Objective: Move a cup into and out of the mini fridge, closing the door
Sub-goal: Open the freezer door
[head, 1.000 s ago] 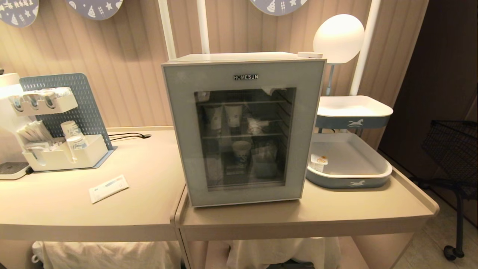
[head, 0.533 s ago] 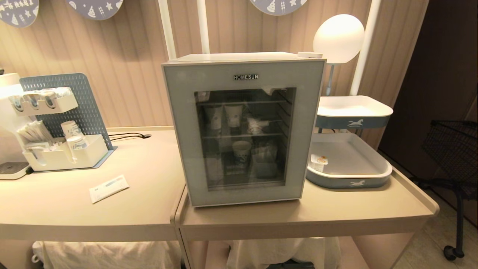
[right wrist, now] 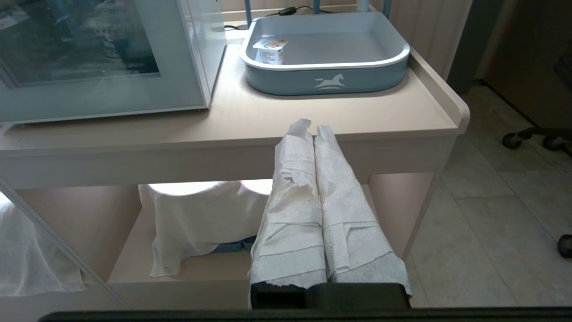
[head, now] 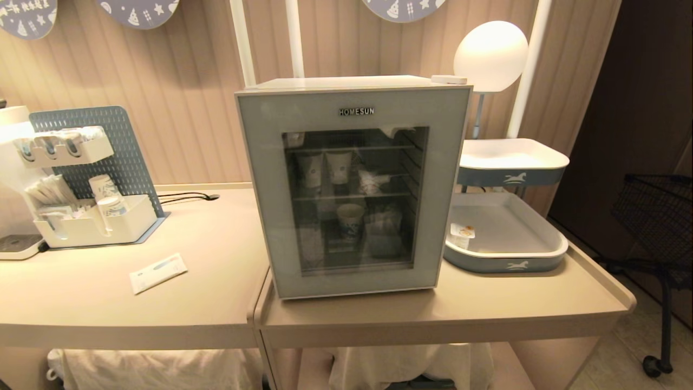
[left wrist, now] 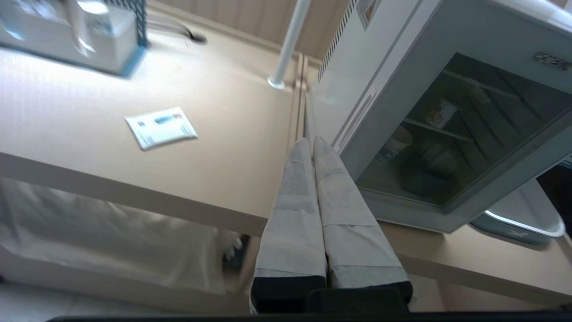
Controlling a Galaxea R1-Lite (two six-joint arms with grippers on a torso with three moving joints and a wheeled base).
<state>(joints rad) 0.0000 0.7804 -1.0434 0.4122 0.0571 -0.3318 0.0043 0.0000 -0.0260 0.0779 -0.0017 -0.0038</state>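
Note:
The mini fridge [head: 352,86] stands on the table with its door [head: 260,189] shut; taller paper cups show behind the dark glass. The cup [head: 462,235], small and white with a foil lid, sits in the left corner of the blue tray [head: 509,262] to the fridge's right, also the cup [right wrist: 270,50] in the right wrist view. Neither arm is in the head view. My left gripper [left wrist: 311,142] is shut and empty, raised before the fridge's left front corner [left wrist: 357,147]. My right gripper [right wrist: 313,127] is shut and empty, low in front of the table edge [right wrist: 232,147].
A white paper packet [head: 157,272] lies on the left table. A blue pegboard organiser [head: 92,179] with cups and sachets stands at the far left. A second tray [head: 511,160] and a round lamp [head: 490,54] rise behind the blue tray. A black wire cart [head: 658,216] stands on the floor at right.
Nothing has moved in the head view; the fridge, cup and tray stay put and no arm has entered it.

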